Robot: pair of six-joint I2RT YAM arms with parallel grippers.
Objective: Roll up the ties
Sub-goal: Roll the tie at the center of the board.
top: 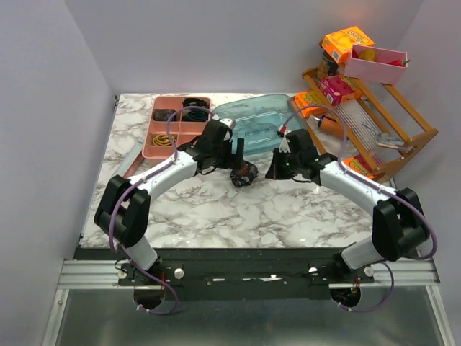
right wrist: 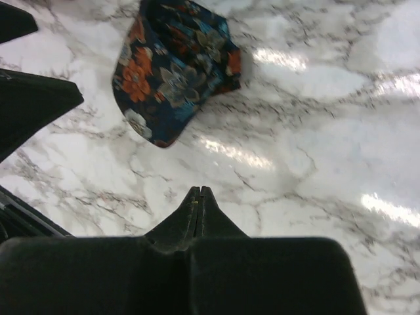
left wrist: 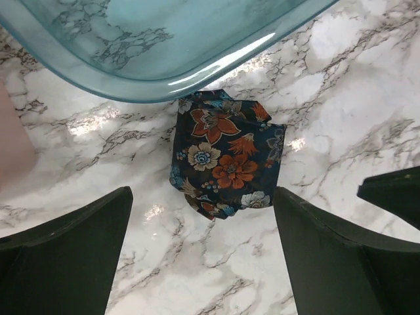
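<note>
Marble tabletop (top: 288,209) bears the tie (left wrist: 226,154), a finished-looking roll lying free just near of the blue tray (left wrist: 131,88), so the left gripper (left wrist: 202,203) hangs spread wide astride it without touching, while the right gripper (right wrist: 200,193), pressed together and empty, sits to its right.

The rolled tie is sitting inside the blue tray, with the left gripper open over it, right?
Not inside. The rolled tie lies on the marble table just outside the blue tray, as the left wrist view shows. The left gripper is open over it.
</note>
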